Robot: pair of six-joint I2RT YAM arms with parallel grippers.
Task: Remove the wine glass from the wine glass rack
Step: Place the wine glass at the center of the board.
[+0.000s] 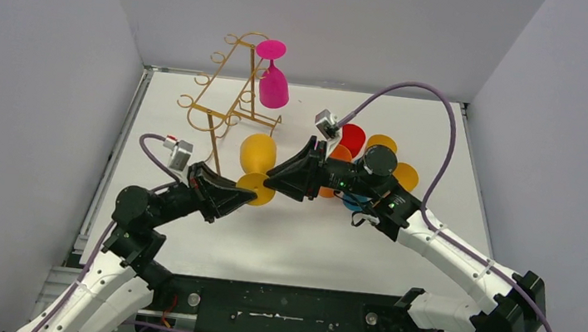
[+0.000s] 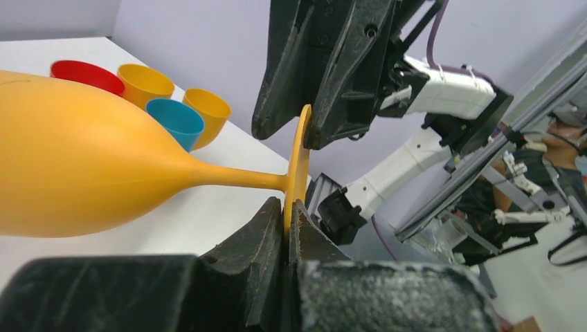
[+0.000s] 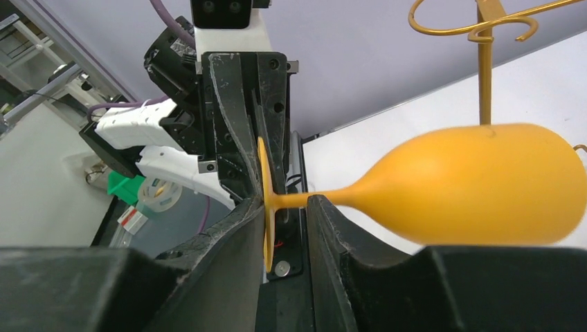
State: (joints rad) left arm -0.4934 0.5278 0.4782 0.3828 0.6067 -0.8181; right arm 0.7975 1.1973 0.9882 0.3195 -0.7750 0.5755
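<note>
A yellow wine glass [image 1: 257,155] lies on its side in the air between my two grippers, off the gold wire rack [image 1: 223,99]. My left gripper [image 1: 250,194] is shut on the rim of its round foot [image 2: 299,159]; the wrist view shows the fingers [image 2: 266,228] pinching the disc. My right gripper [image 1: 272,184] is open, its jaws straddling the same foot from the other side; one finger [image 3: 242,228] touches the disc and the other stands apart by the stem [image 3: 325,197]. A pink wine glass [image 1: 273,84] hangs upside down on the rack.
A cluster of cups, red [image 1: 351,137], orange [image 1: 381,145] and blue [image 2: 176,121], stands on the white table under the right arm. The rack's hook arm [image 3: 477,28] is just behind the yellow bowl [image 3: 477,183]. Grey walls close in three sides.
</note>
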